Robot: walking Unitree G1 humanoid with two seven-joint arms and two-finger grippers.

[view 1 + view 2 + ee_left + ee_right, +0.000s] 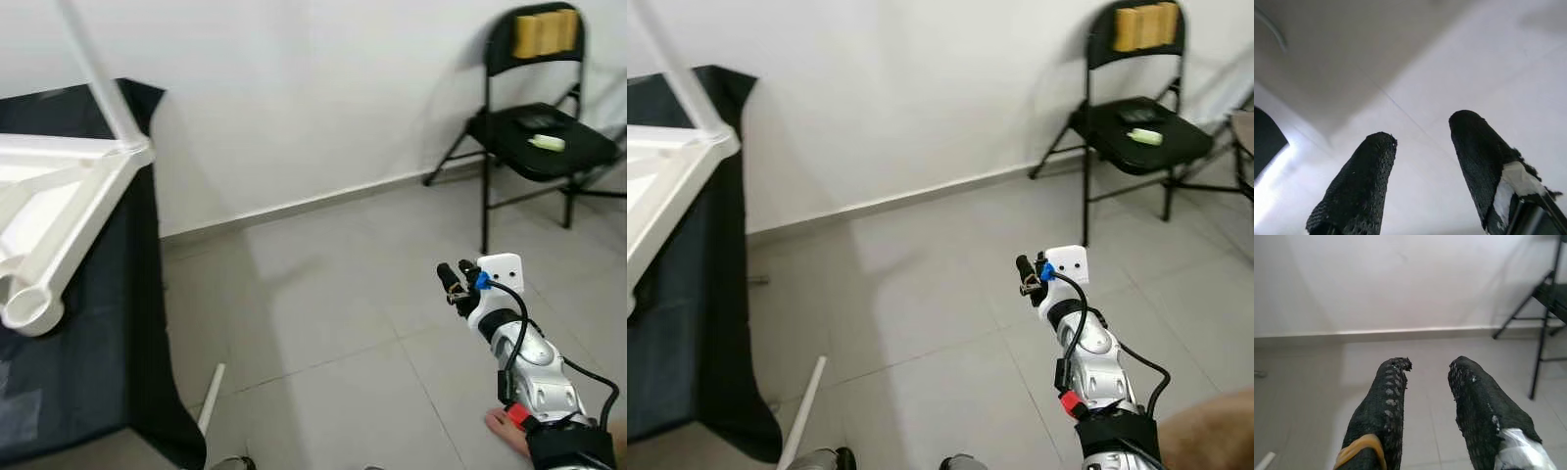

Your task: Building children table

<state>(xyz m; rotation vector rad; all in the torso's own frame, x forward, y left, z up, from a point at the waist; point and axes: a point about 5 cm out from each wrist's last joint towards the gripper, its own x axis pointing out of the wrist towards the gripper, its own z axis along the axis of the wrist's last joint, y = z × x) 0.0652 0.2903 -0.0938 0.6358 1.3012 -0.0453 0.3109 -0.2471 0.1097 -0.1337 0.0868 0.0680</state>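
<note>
Biggest worry here is the white table frame [59, 211] lying on the black-draped surface [108, 323] on the robot's left: one corner pokes past the edge, so I reckon a careless turn could knock it off, or the robot could step on the loose white rod [212, 397] lying on the floor tiles [323, 294]. The right arm is stretched forward over bare floor, nowhere near the frame, its right gripper [1425, 369] released and holding nothing. The left gripper [1420, 132] hangs spread apart and empty too.

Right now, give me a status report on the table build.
Right gripper open, raised over bare floor. Left gripper open, holding nothing. White table frame on the black-draped stand, untouched. White rod lies on the floor.
</note>
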